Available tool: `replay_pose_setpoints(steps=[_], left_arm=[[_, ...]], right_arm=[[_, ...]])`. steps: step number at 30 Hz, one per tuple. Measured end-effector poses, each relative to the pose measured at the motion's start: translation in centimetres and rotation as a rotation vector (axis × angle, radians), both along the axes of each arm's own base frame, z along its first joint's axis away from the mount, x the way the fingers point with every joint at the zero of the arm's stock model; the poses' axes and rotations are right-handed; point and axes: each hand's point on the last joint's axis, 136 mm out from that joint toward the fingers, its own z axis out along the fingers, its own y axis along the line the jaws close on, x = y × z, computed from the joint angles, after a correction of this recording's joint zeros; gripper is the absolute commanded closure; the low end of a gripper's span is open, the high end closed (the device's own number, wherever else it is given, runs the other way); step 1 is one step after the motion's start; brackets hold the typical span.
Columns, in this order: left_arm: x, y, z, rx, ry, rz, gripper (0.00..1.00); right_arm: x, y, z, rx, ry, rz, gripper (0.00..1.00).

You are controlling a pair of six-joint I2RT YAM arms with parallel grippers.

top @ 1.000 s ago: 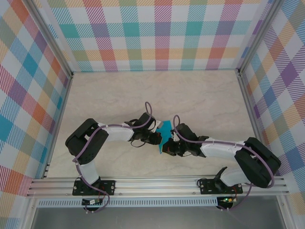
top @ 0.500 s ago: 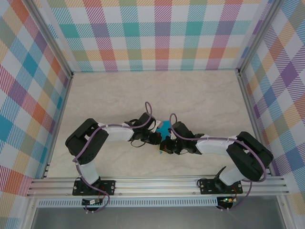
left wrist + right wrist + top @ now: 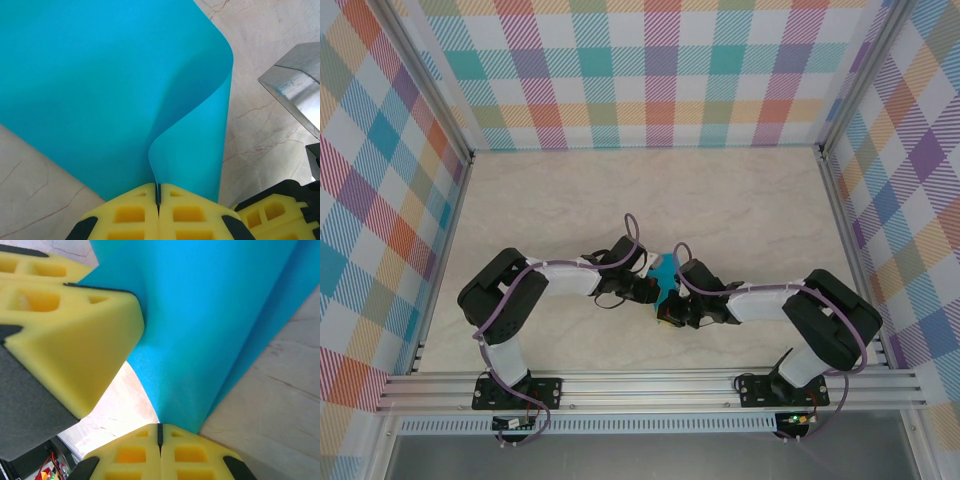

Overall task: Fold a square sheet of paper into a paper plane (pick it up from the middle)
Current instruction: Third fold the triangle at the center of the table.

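- The worktop [image 3: 570, 200] is pale marble, fenced by checked walls [image 3: 650, 70] at the top and both sides of the overhead frame, with an aluminium rail [image 3: 650, 385] along the bottom.
- Purple cables [image 3: 632, 232] loop over both arms near the centre of the overhead frame.
- The two wrists meet there and cover most of the square sheet of paper [image 3: 664, 270]. Only a small teal patch shows between them, just below centre.
- The left tool [image 3: 158, 197] sits at the bottom centre of its own view, its yellow fingers pressed together with the sheet's edge pinched in the seam.
- The right tool [image 3: 160, 435] is likewise closed but holds nothing, pressing on the sheet at the bottom centre of its view.
- In the right wrist view, a yellow finger of the left tool fills the upper left and touches the paper, hiding that side of it.
- In the left wrist view, a yellow finger of the right tool sits in the lower right corner, just beside the sheet, with a grey metal part [image 3: 295, 85] above it at the right edge.
- In the left wrist view the sheet rises from the pinch and spreads toward the upper left. Its right edge runs nearly vertical and curls over into a loose roll, ending in a rounded corner at the upper right.
- In the right wrist view the sheet's lower edge runs diagonally from bottom centre to the upper right.
- I cannot tell the sheet's long axis.
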Motion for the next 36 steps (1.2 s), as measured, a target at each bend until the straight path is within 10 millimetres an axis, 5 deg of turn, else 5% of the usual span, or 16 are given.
replay_pose_setpoints(steps=[8,15,24,36], left_arm=[[0.0,-0.1,0.0,-0.004,0.001,-0.003,0.97],[0.0,-0.1,0.0,-0.005,0.001,-0.003,0.97],[0.0,-0.1,0.0,-0.005,0.003,-0.004,0.97],[0.0,-0.1,0.0,-0.004,0.004,-0.005,0.97]], right_arm=[[0.1,0.2,0.3,0.015,-0.011,0.002,1.00],[2.1,-0.8,2.9,0.043,-0.099,-0.046,1.00],[2.9,-1.8,0.0,-0.005,-0.044,-0.067,1.00],[2.9,-2.1,0.6,-0.010,-0.052,-0.067,1.00]])
